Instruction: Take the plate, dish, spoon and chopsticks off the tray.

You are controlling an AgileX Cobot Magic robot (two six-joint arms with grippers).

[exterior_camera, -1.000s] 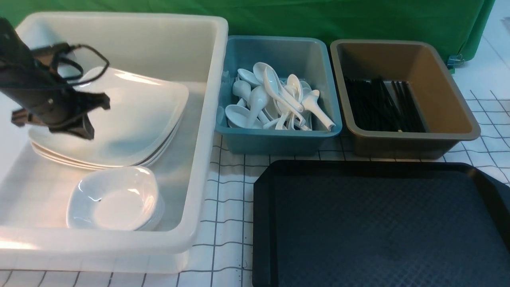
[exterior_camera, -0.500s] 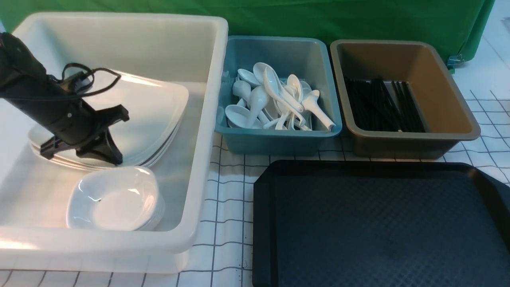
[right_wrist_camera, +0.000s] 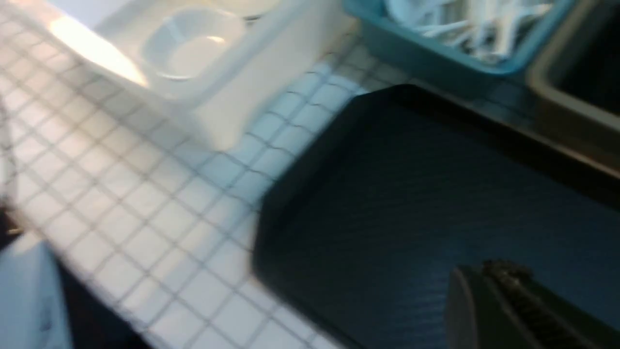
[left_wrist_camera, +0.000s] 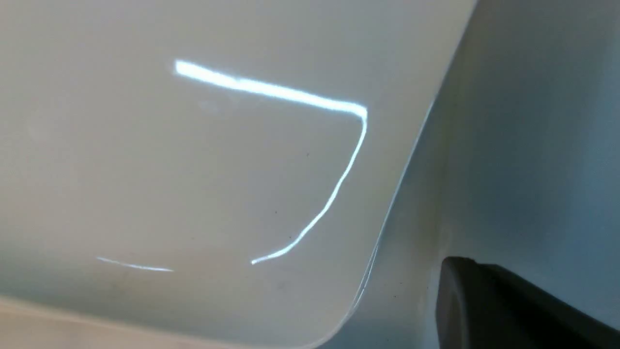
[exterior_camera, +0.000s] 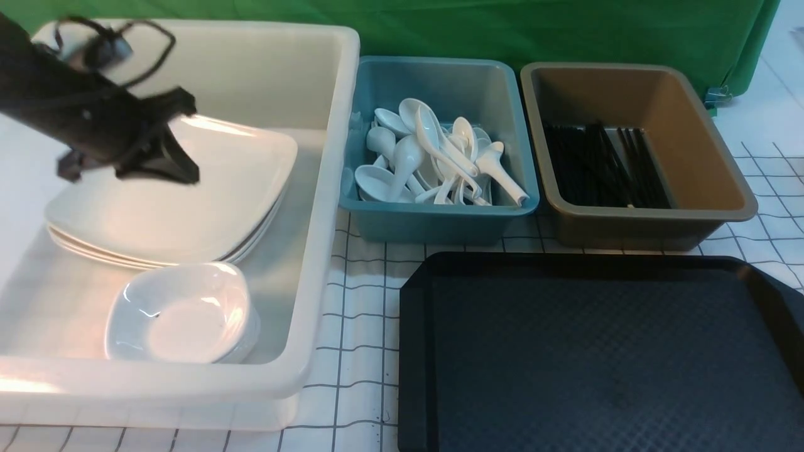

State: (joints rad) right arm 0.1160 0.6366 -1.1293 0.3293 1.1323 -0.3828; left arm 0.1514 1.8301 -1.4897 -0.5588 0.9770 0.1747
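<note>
Above the stack of large white plates (exterior_camera: 169,207), hangs with the left gripper (exterior_camera: 190,178), jaws together with nothing clamped between. Leans forward into the big white tub (exterior_camera: 314,251) with the left arm (exterior_camera: 81,107), slightly blurred. Beside the plates, in that same tub, shows nested small white dishes (exterior_camera: 182,314). Farther right, holds white spoons (exterior_camera: 427,141) heaped in the teal tub (exterior_camera: 440,223) and black chopsticks (exterior_camera: 603,166) in the brown tub (exterior_camera: 653,229). In front of both these tubs, lies flat with the black tray (exterior_camera: 603,358) on the checked cloth (exterior_camera: 358,326). Near the tray in the right wrist view, shows the right gripper (right_wrist_camera: 489,271), jaws together too and gripping nothing.
</note>
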